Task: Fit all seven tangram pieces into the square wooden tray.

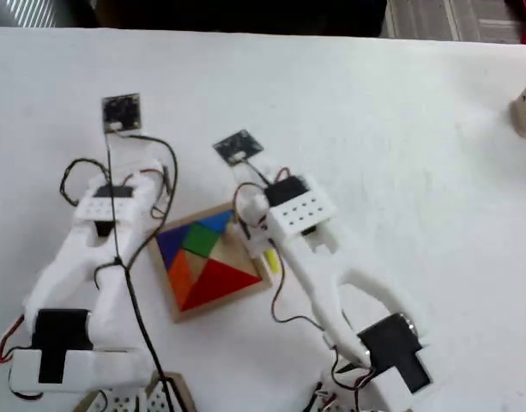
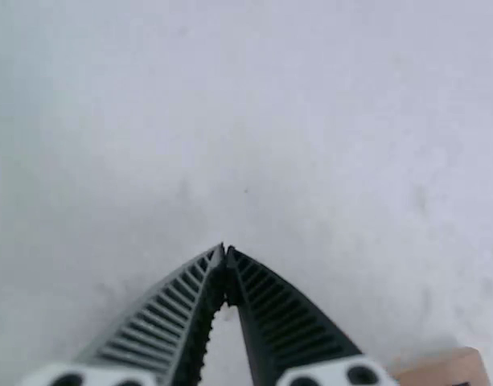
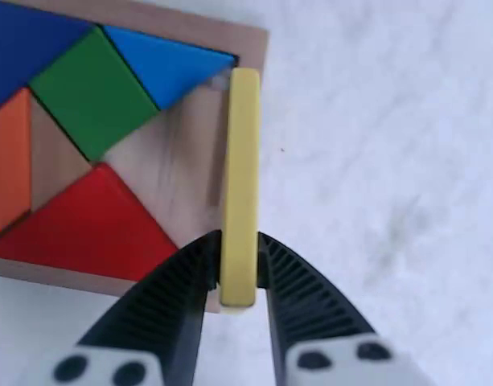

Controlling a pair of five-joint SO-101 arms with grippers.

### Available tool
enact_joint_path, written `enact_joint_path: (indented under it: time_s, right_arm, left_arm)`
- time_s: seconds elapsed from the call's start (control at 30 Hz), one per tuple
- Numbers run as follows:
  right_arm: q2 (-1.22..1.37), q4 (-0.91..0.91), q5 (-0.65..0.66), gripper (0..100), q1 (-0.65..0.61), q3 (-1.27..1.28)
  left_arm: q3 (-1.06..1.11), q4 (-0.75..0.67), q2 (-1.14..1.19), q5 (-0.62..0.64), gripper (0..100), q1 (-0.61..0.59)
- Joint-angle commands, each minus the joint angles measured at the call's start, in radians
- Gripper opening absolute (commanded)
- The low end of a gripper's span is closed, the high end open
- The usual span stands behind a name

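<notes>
Yellow piece [image 3: 240, 185]: pinched on edge by the right gripper [image 3: 238, 269], its long axis running along the tray [image 3: 250, 48] rim.
Gap: bare wood just beside it, bounded by the blue triangle [image 3: 170, 64] and red triangle [image 3: 85, 229].
Obstacle: the rim; the piece likely needs tipping flat inward.
Left gripper [image 2: 224, 251]: jaws pressed together over the table, farther off.
</notes>
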Motion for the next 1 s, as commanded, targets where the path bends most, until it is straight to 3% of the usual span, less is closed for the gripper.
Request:
enact_joint_path:
  time_s: [0.0, 0.47, 0.53, 0.67, 0.77, 0.97]
  right_arm:
    - [0.015, -0.081, -0.049, 1.7, -0.031, -0.048]
    - [0.225, -0.107, -0.192, 2.6, -0.093, -0.176]
    - [0.226, -0.104, -0.19, 7.0, -0.111, -0.176]
    - [0.228, -0.087, -0.175, 25.2, -0.142, -0.18]
    - [0.223, -0.076, -0.098, 36.3, -0.171, -0.183]
    - [0.208, 0.108, -0.054, 37.7, -0.197, -0.308]
  left_arm:
    - [-0.048, 0.0, -0.056, -0.002, 2, -0.033]
    - [-0.051, 0.029, -0.056, -0.002, 2, -0.027]
    - [-0.051, 0.029, -0.056, -0.002, 2, -0.025]
    - [-0.052, 0.029, -0.056, -0.002, 2, -0.025]
    - [-0.052, 0.029, -0.056, -0.002, 2, -0.025]
    - [-0.052, 0.029, -0.056, -0.002, 2, -0.025]
